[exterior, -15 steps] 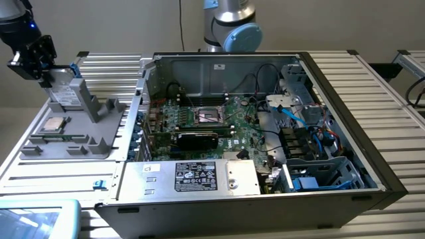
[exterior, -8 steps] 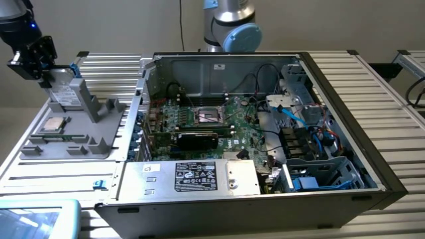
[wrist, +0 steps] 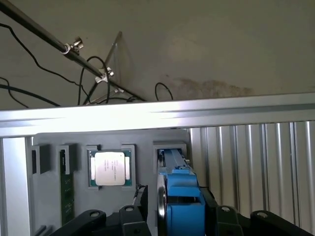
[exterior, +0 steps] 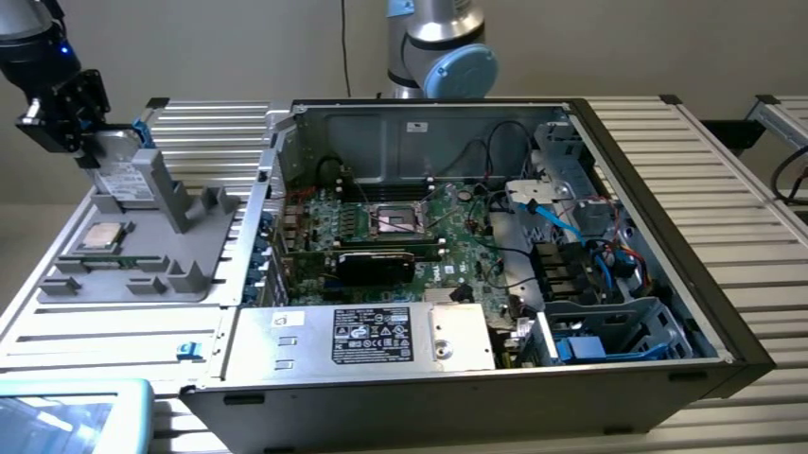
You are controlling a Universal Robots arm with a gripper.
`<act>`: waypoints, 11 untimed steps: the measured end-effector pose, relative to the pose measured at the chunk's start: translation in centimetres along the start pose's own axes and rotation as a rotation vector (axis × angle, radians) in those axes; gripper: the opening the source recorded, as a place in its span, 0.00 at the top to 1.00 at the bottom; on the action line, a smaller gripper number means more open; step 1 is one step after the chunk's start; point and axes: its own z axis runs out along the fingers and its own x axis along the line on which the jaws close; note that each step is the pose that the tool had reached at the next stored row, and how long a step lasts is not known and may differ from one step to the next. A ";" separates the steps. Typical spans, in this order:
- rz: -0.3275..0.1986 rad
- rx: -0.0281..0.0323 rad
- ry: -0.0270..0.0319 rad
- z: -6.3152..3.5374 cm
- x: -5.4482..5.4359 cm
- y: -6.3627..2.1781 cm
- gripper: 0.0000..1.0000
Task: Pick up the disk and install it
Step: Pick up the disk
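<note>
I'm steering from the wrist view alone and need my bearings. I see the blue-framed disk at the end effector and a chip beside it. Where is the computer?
Observer: An open computer case sits beside the grey fixture, on the exterior view's right of it.
Operator: Is the disk out of that fixture yet?
Observer: It doesn't look so. The disk stands on edge at the fixture's far end, with the end effector at its top.
Operator: Which part of the case could take a drive?
Observer: Probably the metal cage in the case's near corner, on the exterior view's right. It has a blue part inside.
</note>
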 end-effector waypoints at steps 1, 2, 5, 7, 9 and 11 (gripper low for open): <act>0.000 0.0000 0.0000 0.02 0.0 -0.01 0.47; 0.001 0.0000 0.0000 0.03 -0.1 -0.05 0.47; 0.001 0.0000 0.0000 0.06 -0.1 -0.07 0.47; 0.002 -0.0002 0.0000 0.07 -0.1 -0.07 0.47; 0.002 -0.0001 0.0000 0.08 -0.1 -0.08 0.47; 0.003 -0.0002 0.0000 0.08 -0.1 -0.08 0.47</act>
